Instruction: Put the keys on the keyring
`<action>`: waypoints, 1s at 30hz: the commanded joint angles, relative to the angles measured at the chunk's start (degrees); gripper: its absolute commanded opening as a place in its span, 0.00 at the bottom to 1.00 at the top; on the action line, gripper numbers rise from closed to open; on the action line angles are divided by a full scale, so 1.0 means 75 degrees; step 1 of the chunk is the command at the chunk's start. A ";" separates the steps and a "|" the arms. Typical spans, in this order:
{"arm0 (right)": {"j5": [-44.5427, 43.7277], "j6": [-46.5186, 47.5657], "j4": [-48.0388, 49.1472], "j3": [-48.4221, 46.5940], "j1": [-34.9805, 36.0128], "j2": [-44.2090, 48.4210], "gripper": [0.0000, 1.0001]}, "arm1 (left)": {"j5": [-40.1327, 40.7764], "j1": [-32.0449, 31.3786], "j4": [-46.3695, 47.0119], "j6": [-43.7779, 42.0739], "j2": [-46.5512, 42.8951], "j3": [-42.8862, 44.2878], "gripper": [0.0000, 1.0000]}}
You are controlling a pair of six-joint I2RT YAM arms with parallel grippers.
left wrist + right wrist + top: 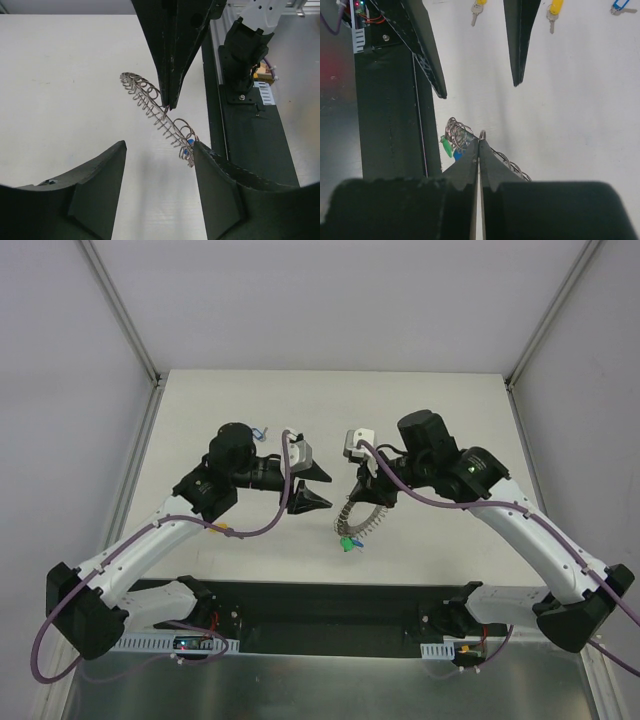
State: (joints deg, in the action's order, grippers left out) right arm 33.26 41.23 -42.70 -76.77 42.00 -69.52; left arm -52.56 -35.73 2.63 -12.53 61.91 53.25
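- Green key (347, 543) and blue key (457, 156) hang at the near end of the keyring (366, 512), mid-counter (450, 400).
- Right pincer (365, 485) clamps its rim; left pincer (322, 490) gapes beside it, holding nothing.
- Next, I judge: close left gently on the coil's end.

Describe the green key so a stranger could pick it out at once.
Find the right arm's tool, shut on the coiled grey keyring. At the ring's near end, toward the robot, sits the green key, right beside a blue key. Its green head sets it apart from that blue neighbour.
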 commanded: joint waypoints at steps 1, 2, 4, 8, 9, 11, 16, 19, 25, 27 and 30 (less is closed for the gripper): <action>0.0663 0.0151 0.0092 -0.0416 0.0014 0.0304 0.01 | -0.0610 -0.0287 0.0375 0.0042 0.0299 0.0551 0.55; 0.0664 0.0162 0.0103 -0.0416 0.0014 0.0316 0.01 | -0.0598 -0.0322 0.0410 0.0089 0.0346 0.0633 0.54; 0.0733 0.0186 0.0045 -0.0428 0.0014 0.0327 0.01 | -0.0598 -0.0381 0.0446 0.0182 0.0487 0.0680 0.50; 0.0886 0.0221 -0.0002 -0.0474 0.0014 0.0327 0.01 | -0.0551 -0.0521 0.0539 0.0312 0.0698 0.0751 0.46; 0.0886 0.0233 -0.0014 -0.0486 0.0014 0.0327 0.01 | -0.0563 -0.0545 0.0551 0.0324 0.0780 0.0774 0.46; 0.0921 0.0244 -0.0014 -0.0498 0.0014 0.0362 0.01 | -0.0598 -0.0592 0.0551 0.0370 0.0850 0.0798 0.44; 0.0957 0.0244 -0.0002 -0.0521 0.0014 0.0374 0.01 | -0.0622 -0.0721 0.0563 0.0371 0.1061 0.0821 0.42; 0.0922 0.0233 0.0021 -0.0533 0.0014 0.0363 0.01 | -0.0692 -0.0768 0.0551 0.0359 0.1143 0.0903 0.39; 0.0910 0.0186 0.0068 -0.0522 0.0014 0.0281 0.01 | -0.0739 -0.0768 0.0551 0.0312 0.1179 0.0962 0.26; 0.0875 0.0174 0.0091 -0.0521 0.0014 0.0280 0.01 | -0.0762 -0.0780 0.0551 0.0300 0.1191 0.0950 0.15; 0.0839 0.0116 0.0126 -0.0521 0.0014 0.0257 0.01 | -0.0739 -0.0780 0.0551 0.0312 0.1168 0.0915 0.00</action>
State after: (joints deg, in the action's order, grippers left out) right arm 37.04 41.63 -43.94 -77.82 41.93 -68.79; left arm -56.42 -40.97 4.12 -9.67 71.05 58.26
